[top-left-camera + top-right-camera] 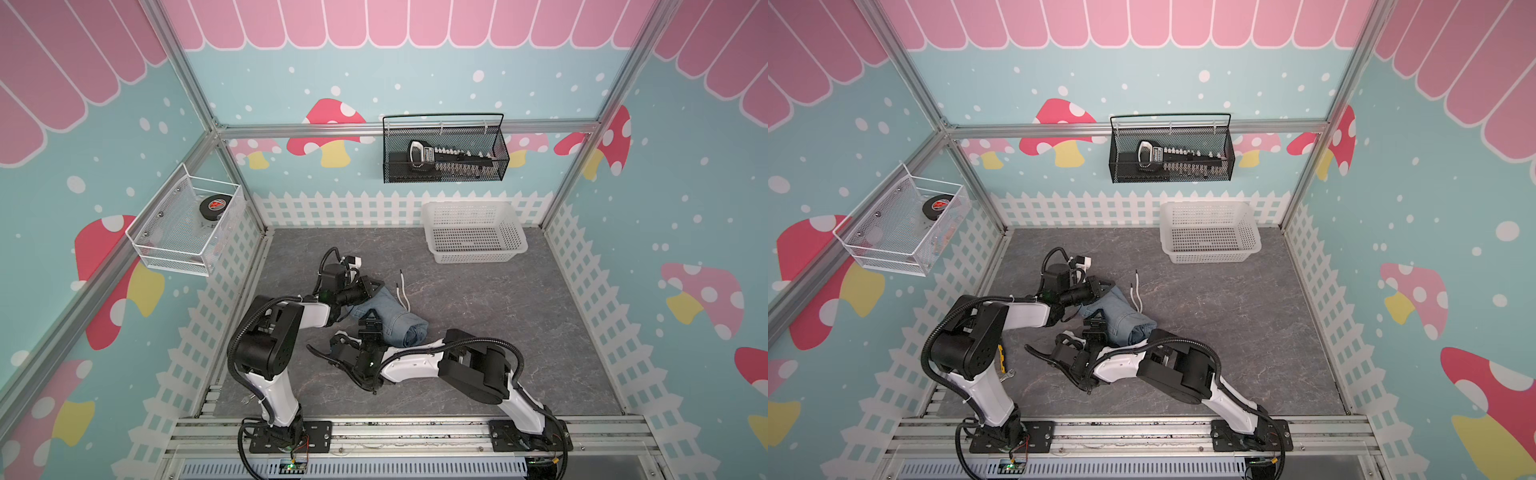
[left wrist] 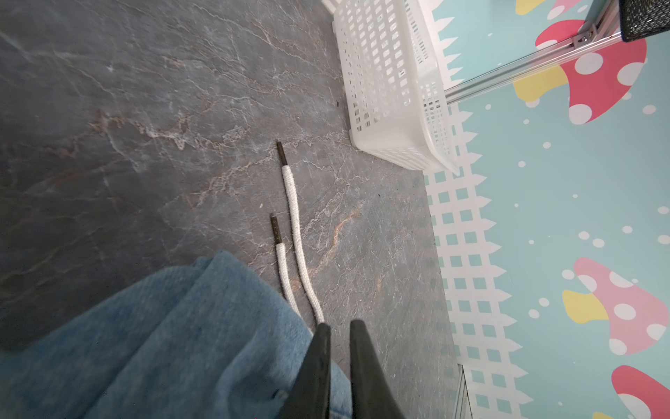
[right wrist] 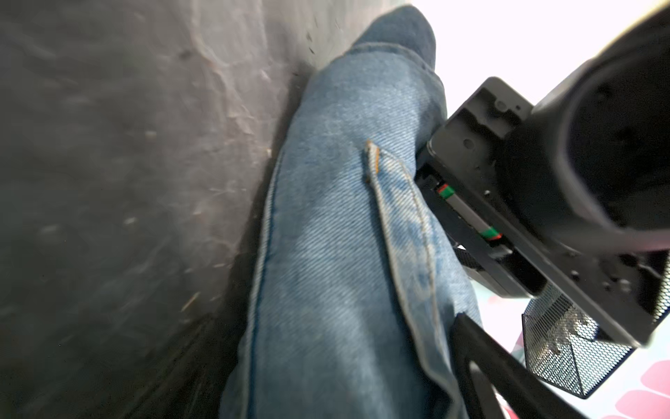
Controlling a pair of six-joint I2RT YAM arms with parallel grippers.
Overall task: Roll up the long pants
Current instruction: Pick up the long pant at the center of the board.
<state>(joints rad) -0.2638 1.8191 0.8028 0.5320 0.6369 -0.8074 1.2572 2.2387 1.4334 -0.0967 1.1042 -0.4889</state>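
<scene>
The long pants (image 1: 399, 320) lie as a light blue denim roll in the middle of the grey table, seen in both top views (image 1: 1125, 320). Two white drawstring ends (image 2: 293, 225) trail from the roll's far side onto the table. My left gripper (image 2: 340, 326) sits at the roll's far left end. Its jaws are nearly together, with denim (image 2: 163, 344) showing in the slim gap near their base. My right gripper (image 1: 372, 320) is at the roll's near side, wide open with the roll (image 3: 344, 254) between its jaws. Both of its fingers (image 3: 486, 362) show.
A white plastic basket (image 1: 473, 239) stands at the back right of the table. A black mesh basket (image 1: 444, 149) hangs on the back wall. A white wire basket (image 1: 187, 224) holding a black disc hangs on the left wall.
</scene>
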